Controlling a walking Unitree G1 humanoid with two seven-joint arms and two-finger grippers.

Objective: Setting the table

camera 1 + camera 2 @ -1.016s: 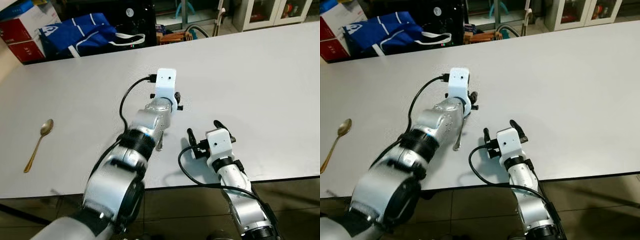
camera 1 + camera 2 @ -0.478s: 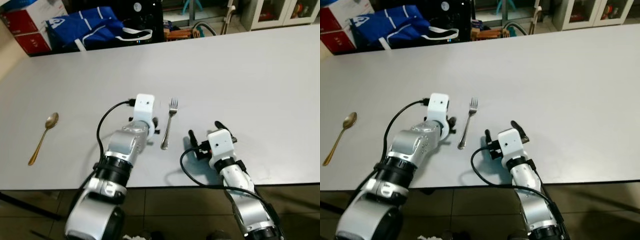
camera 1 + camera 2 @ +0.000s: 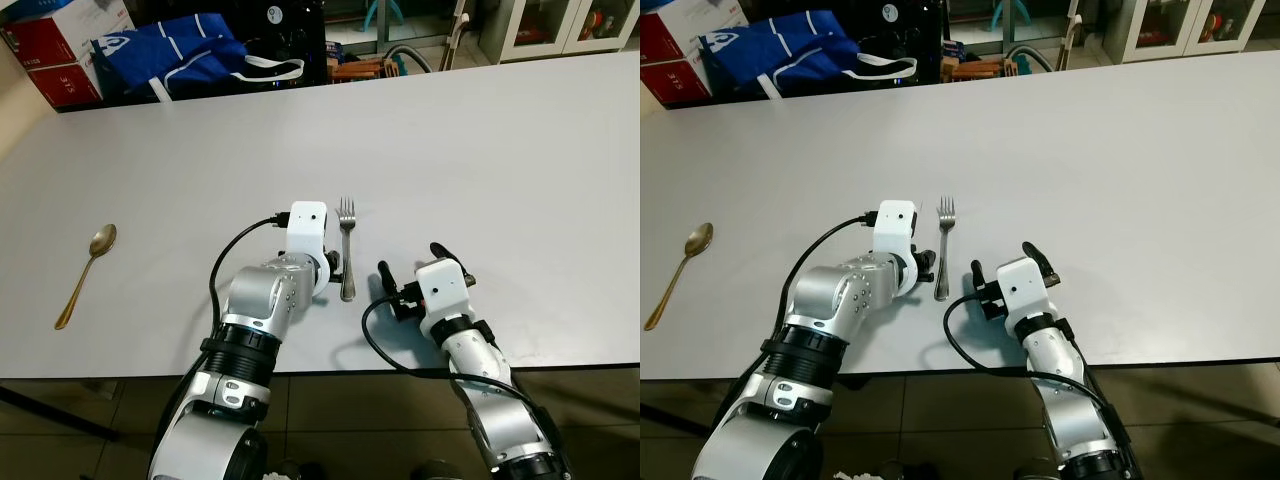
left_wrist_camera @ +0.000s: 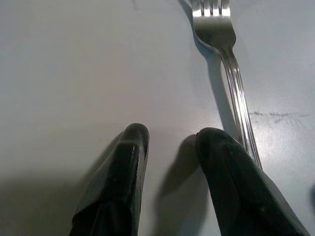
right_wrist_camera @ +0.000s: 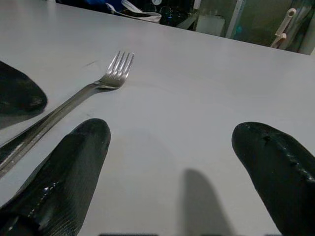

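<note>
A silver fork (image 3: 346, 252) lies flat on the white table (image 3: 520, 150), tines pointing away from me. My left gripper (image 4: 170, 137) rests low on the table just left of the fork's handle (image 4: 241, 113). Its fingers are slightly open with nothing between them, and one finger (image 4: 231, 172) sits right against the handle. My right gripper (image 3: 408, 258) rests on the table just right of the fork, wide open and empty. A gold spoon (image 3: 88, 272) lies far to the left near the front edge.
Beyond the table's far edge are a blue bag (image 3: 170, 55), red and white boxes (image 3: 60, 40) and a cabinet (image 3: 560, 25). The table's front edge (image 3: 560, 358) runs just under both forearms. Bare tabletop stretches right and beyond the fork.
The left arm drew back from its far reach, leaving the fork on the table, then shifted right against the handle. The fork has turned from slanted to straight. The right gripper has stayed put.
</note>
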